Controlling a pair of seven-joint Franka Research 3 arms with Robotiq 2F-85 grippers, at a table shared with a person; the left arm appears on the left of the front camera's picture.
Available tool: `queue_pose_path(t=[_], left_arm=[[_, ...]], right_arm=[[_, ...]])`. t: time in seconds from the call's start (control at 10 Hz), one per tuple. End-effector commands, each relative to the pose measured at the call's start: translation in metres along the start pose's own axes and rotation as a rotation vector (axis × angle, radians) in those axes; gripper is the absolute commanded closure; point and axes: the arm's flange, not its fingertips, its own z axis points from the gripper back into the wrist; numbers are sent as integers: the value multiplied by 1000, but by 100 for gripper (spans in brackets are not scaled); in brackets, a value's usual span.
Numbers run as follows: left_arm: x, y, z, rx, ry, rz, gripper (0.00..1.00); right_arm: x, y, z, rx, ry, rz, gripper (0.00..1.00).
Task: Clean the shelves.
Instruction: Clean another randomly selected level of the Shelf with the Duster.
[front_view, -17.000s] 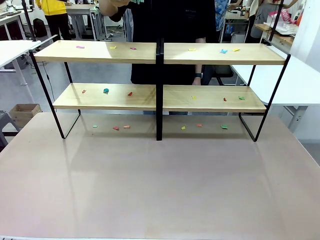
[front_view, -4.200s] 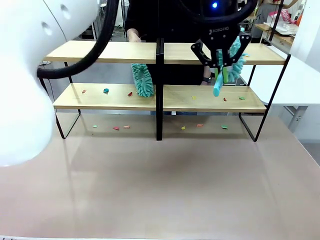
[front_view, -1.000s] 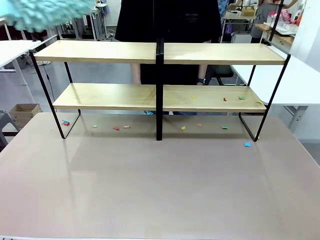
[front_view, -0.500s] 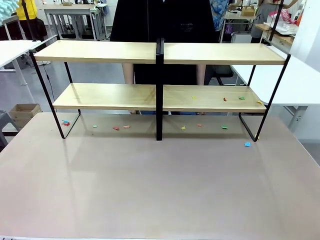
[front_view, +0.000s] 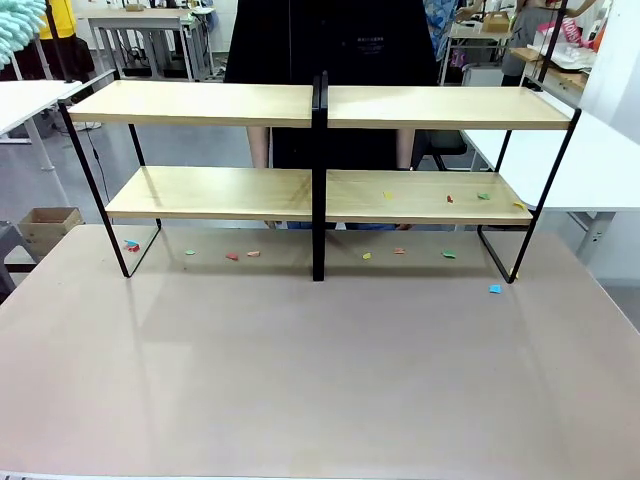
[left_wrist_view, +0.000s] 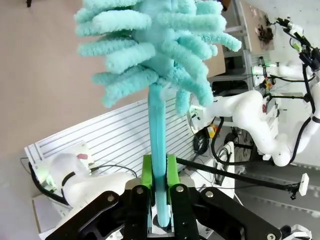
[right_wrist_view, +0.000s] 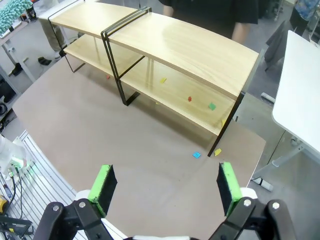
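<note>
Gripping the slim teal handle of a duster (left_wrist_view: 155, 45) between its green pads, the left gripper (left_wrist_view: 159, 175) held the tool upright, with the fluffy head of soft chenille strands spreading above the fingers. The right gripper (right_wrist_view: 166, 186) hung over the table (front_view: 320, 380) with its fingers spread wide and nothing between them. The tabletop was smooth, matte and beige. A small blue paper scrap (front_view: 494, 289) lay toward the table's right edge, just beside the right foot of the rack's thin black frame. More coloured scraps (front_view: 240, 255) sat on the table beneath the rack. The shelves (front_view: 200, 103) stood along the table's far edge, four flat boards of light wood grain on black metal rods with a central post. A few paper bits (front_view: 450, 198) dotted the lower right board toward its right end. A person (front_view: 330, 40) in black stood behind the rack.
</note>
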Motion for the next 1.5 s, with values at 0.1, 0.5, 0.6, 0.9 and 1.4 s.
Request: queue_pose_path(t=[0.1, 0.5, 0.6, 0.9, 1.4], left_arm=[[-1, -5, 1, -2, -4, 7, 88], [-1, -5, 1, -2, -4, 7, 88], [-1, -5, 1, -2, -4, 7, 88], [15, -40, -20, -60, 59, -184, 88], [18, -187, -144, -217, 463, -489, 88]], right_arm=[[1, 0, 0, 5, -4, 2, 0], [1, 0, 0, 5, -4, 2, 0], [1, 0, 0, 5, -4, 2, 0], [1, 0, 0, 5, -4, 2, 0], [1, 0, 0, 5, -4, 2, 0]])
